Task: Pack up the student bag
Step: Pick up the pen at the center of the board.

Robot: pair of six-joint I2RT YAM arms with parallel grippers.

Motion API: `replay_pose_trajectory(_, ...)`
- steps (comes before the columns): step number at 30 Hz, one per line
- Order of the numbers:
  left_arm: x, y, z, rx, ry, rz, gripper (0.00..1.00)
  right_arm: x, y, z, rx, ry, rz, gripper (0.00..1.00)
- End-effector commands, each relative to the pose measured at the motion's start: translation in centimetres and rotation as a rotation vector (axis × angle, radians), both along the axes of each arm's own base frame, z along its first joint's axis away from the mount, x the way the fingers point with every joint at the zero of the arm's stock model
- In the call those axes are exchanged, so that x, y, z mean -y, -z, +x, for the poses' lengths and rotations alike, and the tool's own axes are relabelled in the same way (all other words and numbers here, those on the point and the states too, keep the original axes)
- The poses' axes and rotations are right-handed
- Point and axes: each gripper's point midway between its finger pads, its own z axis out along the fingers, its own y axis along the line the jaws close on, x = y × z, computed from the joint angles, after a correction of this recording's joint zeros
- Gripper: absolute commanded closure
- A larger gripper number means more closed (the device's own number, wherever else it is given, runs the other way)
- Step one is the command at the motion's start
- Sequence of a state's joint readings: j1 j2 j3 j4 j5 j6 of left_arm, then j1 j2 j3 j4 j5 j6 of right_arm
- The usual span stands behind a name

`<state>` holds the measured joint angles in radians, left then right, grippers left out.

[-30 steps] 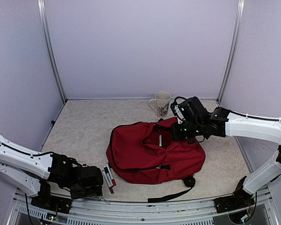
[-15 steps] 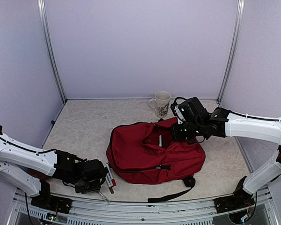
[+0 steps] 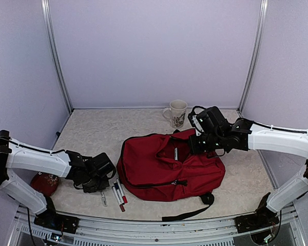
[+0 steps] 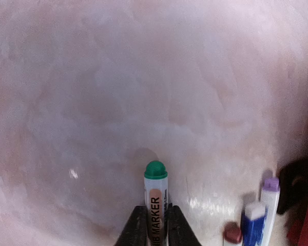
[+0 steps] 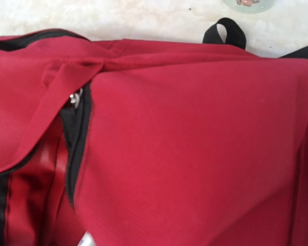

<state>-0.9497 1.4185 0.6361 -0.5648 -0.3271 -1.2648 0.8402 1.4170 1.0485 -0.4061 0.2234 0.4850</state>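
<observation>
One student bag (image 3: 169, 166) lies flat on the table (image 3: 92, 133), just right of centre and nearer the near edge than the far one.

Handling (judgement): soft fabric, limp and probably light while unfilled. It will sag and fold wherever lifted, and the cloth may slide over itself. Best holds: the flap edge beside the black zipper (image 5: 74, 138), to lift the mouth open, or a black strap (image 3: 187, 212) for dragging. Pinching mid-panel would only bunch the cloth.

Orientation: long axis runs roughly left–right, near parallel to the near edge. The zipper arc wraps the left end, so the top probably points to the left edge; straps trail off toward the near edge on the right.

Left jaws: pinching a green-capped marker (image 4: 155, 197) at table level, beside the loose markers (image 3: 118, 192) just left of the bag.

Right jaws: pressed together, on the bag's far-right part near the mug (image 3: 177, 113). Cannot tell whether cloth is caught between them.
</observation>
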Motion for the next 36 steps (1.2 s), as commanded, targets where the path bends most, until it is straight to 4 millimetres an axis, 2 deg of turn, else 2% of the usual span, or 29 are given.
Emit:
replay_pose_trajectory(1,-2.4,0.4,3.4,0.021,0.073,0.116,0.76,0.9,-1.1,0.5,0.032,0.032,0.018,1.00)
replay_pose_trajectory(4,-3.0,0.4,4.2,0.009,0.077,0.129,0.64,0.8,-1.0,0.5,0.030,0.031,0.015,1.00)
replay_pose_trajectory(8,-3.2,0.3,3.1,-0.010,0.073,0.111,0.52,1.1,-0.8,0.4,0.030,0.036,0.011,1.00)
replay_pose_trajectory(15,-2.2,0.1,-0.8,-0.032,0.089,0.053,0.51,0.9,-0.5,0.4,0.028,0.033,0.015,1.00)
replay_pose_trajectory(19,-2.2,1.4,-2.6,-0.083,0.110,0.064,0.51,0.8,-0.5,0.5,0.026,0.031,0.017,1.00)
replay_pose_trajectory(21,-2.6,2.1,-3.0,-0.100,0.109,0.077,0.54,0.7,-0.4,0.5,0.025,0.030,0.019,1.00)
replay_pose_trajectory(24,-2.7,2.5,-2.8,-0.102,0.108,0.087,0.65,0.6,-0.5,0.5,0.025,0.029,0.019,1.00)
replay_pose_trajectory(30,-2.2,2.8,-2.1,-0.107,0.114,0.082,1.00,0.9,-0.8,0.5,0.031,0.034,0.023,1.00)
replay_pose_trajectory(33,-2.2,1.8,-1.8,-0.082,0.102,0.076,1.00,1.0,-0.9,0.4,0.033,0.036,0.022,1.00)
replay_pose_trajectory(36,-2.0,-0.6,-0.7,-0.010,0.086,0.058,1.00,1.1,-1.1,0.3,0.035,0.036,0.024,1.00)
